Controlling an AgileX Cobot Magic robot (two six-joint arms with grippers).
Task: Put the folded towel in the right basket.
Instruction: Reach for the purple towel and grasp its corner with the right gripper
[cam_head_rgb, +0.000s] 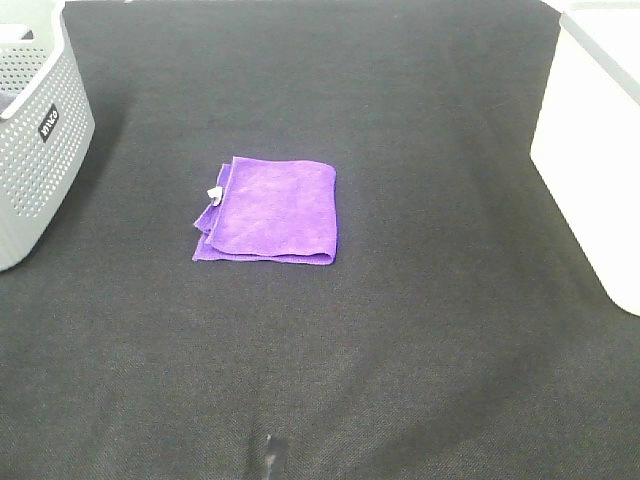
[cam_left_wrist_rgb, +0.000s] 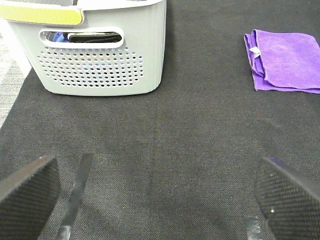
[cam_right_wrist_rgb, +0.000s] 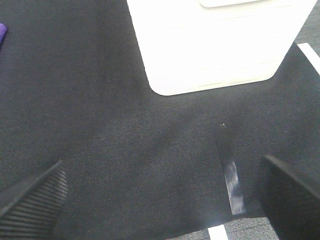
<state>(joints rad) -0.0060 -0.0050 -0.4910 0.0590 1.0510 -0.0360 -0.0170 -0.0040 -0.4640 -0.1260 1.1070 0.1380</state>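
A folded purple towel (cam_head_rgb: 268, 212) with a small white tag lies flat on the black mat, a little left of the middle. It also shows in the left wrist view (cam_left_wrist_rgb: 285, 60), and a sliver of it at the edge of the right wrist view (cam_right_wrist_rgb: 2, 31). The right basket (cam_head_rgb: 598, 140) is white and stands at the right edge; the right wrist view shows its wall (cam_right_wrist_rgb: 220, 45). My left gripper (cam_left_wrist_rgb: 157, 200) is open and empty over bare mat, well short of the towel. My right gripper (cam_right_wrist_rgb: 165, 200) is open and empty over bare mat near the white basket. Neither arm shows in the high view.
A grey perforated basket (cam_head_rgb: 35, 130) stands at the left edge; the left wrist view shows it (cam_left_wrist_rgb: 100, 55) with dark and blue cloth inside. Strips of grey tape lie on the mat (cam_head_rgb: 271, 455) (cam_right_wrist_rgb: 229, 170). The black mat (cam_head_rgb: 400, 330) covers the table.
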